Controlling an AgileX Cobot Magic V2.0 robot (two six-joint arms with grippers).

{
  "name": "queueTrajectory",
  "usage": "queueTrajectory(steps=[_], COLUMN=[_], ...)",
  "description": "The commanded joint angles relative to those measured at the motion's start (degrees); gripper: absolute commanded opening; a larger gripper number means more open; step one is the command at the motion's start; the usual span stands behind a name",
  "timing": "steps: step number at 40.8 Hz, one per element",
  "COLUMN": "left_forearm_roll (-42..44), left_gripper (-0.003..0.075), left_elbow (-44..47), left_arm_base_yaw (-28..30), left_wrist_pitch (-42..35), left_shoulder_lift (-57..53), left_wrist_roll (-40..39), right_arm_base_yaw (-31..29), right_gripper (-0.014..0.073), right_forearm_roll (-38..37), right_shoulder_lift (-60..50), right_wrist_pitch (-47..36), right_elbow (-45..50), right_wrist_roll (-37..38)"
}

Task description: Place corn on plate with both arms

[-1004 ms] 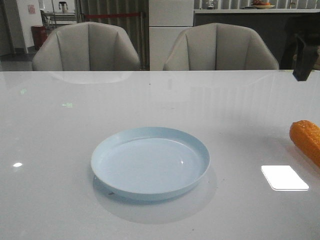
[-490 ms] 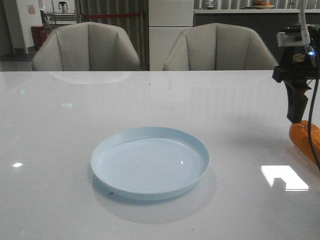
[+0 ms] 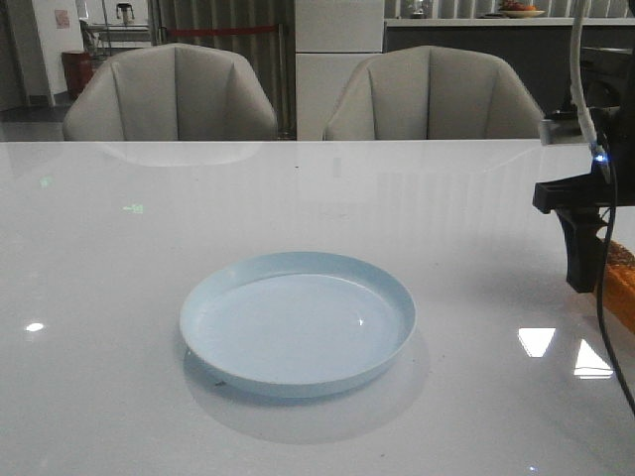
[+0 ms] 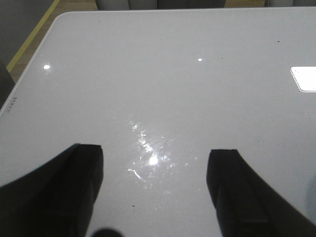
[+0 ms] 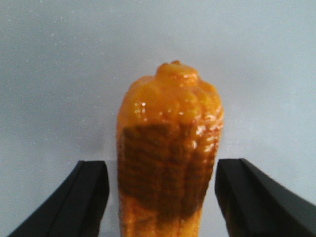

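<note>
The pale blue plate [image 3: 298, 322] lies empty in the middle of the white table. At the table's right edge lies the orange corn [image 3: 621, 283], its left end hidden behind my right gripper [image 3: 587, 268], which hangs low over it. In the right wrist view the glossy corn [image 5: 169, 148] sits between the two black fingers [image 5: 89, 197], with a small gap on each side; my right gripper [image 5: 160, 197] is open around it. My left gripper [image 4: 155, 182] is open over bare table and holds nothing; it does not show in the front view.
Two grey chairs [image 3: 174, 91] stand behind the table's far edge. The table's left corner and edge [image 4: 29, 59] show in the left wrist view. A black cable [image 3: 607, 317] hangs from the right arm beside the corn.
My right gripper has come down from the upper right to the corn, now straddling it and covering its left end in the front view. Plate has not moved.
</note>
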Motion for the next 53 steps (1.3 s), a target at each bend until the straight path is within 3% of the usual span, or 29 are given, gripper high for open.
queueTrajectory(steps=[1, 5, 12, 15, 22, 30, 39, 53], left_forearm_roll=[-0.79, -0.79, -0.79, -0.79, -0.79, -0.79, -0.79, -0.79], left_gripper=[0.0494, 0.0494, 0.0494, 0.0494, 0.0494, 0.0494, 0.0494, 0.0494], left_elbow=[-1.59, -1.59, -1.59, -1.59, -1.59, -1.59, -1.59, -1.59], left_arm_base_yaw=[0.13, 0.13, 0.13, 0.13, 0.13, 0.13, 0.13, 0.13], left_wrist_pitch=[-4.67, -4.67, -4.67, -4.67, -4.98, -5.89, -5.89, -5.89], left_shoulder_lift=[-0.94, -0.94, -0.94, -0.94, -0.94, -0.94, -0.94, -0.94], left_wrist_roll=[-0.14, -0.14, -0.14, -0.14, -0.14, -0.14, -0.14, -0.14], right_arm_base_yaw=[-0.17, -0.17, -0.17, -0.04, 2.34, 8.93, 18.02, 27.43], right_gripper=[0.0547, 0.0463, 0.0046, 0.0081, 0.0051, 0.0051, 0.0051, 0.0051], right_forearm_roll=[-0.88, -0.82, -0.64, 0.51, 5.05, 9.00, 9.84, 12.36], right_shoulder_lift=[-1.90, -1.90, -1.90, -1.96, -2.08, -2.08, -1.96, 3.31], right_wrist_pitch=[-0.44, -0.42, -0.05, 1.27, 6.54, 11.92, 12.54, 11.13], right_elbow=[-1.64, -1.64, -1.97, -2.61, -7.24, -17.27, -24.55, -25.35], right_wrist_roll=[-0.69, -0.69, -0.69, -0.94, -6.30, -9.87, -9.92, -9.92])
